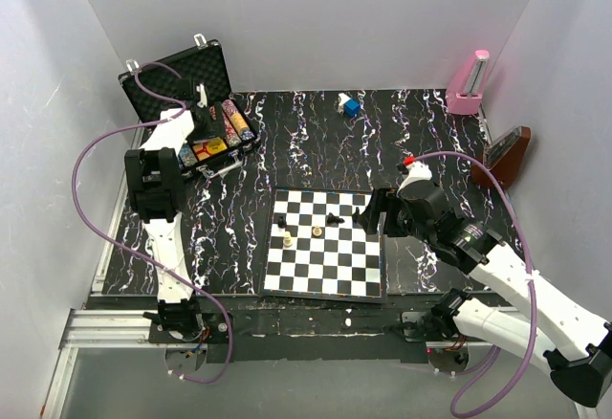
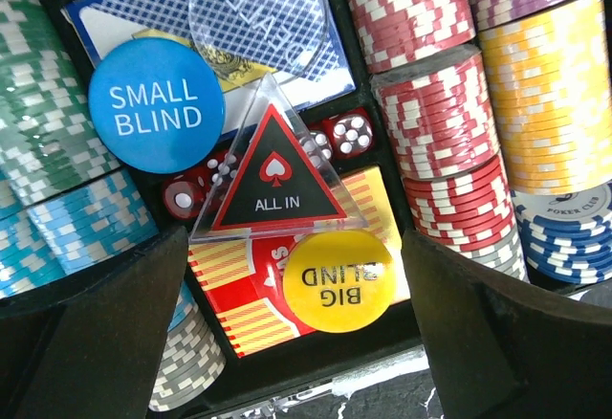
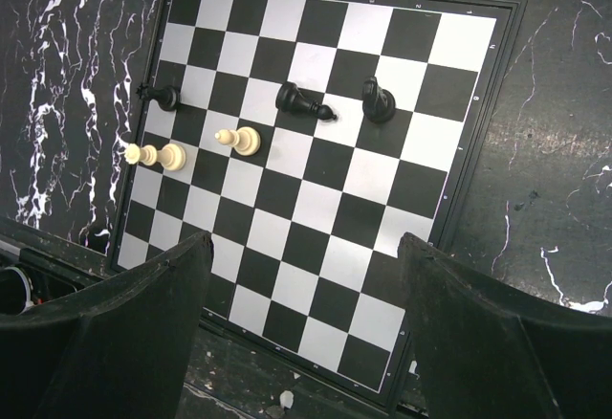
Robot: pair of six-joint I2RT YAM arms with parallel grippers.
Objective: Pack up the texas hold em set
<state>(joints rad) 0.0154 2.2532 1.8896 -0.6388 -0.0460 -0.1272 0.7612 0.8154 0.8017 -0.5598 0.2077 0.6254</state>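
Note:
The black case (image 1: 176,73) stands open at the back left, lid up. My left gripper (image 1: 203,116) hovers open and empty over its tray. In the left wrist view its jaws (image 2: 295,247) stand wide apart above the yellow BIG BLIND disc (image 2: 338,280), which lies on the red-yellow card box (image 2: 234,290). Also in the tray are a blue SMALL BLIND disc (image 2: 156,105), an ALL IN triangle (image 2: 273,178), a clear disc (image 2: 253,17), red dice (image 2: 350,133) and rows of chips (image 2: 440,142). My right gripper (image 1: 371,216) is open and empty over the chessboard's right edge.
The chessboard (image 1: 325,261) with a few pieces lies at the front centre; it also shows in the right wrist view (image 3: 316,199) under the right gripper (image 3: 306,242). A pink metronome (image 1: 469,86) and a brown object stand at the back right, and a small blue object lies at the back centre.

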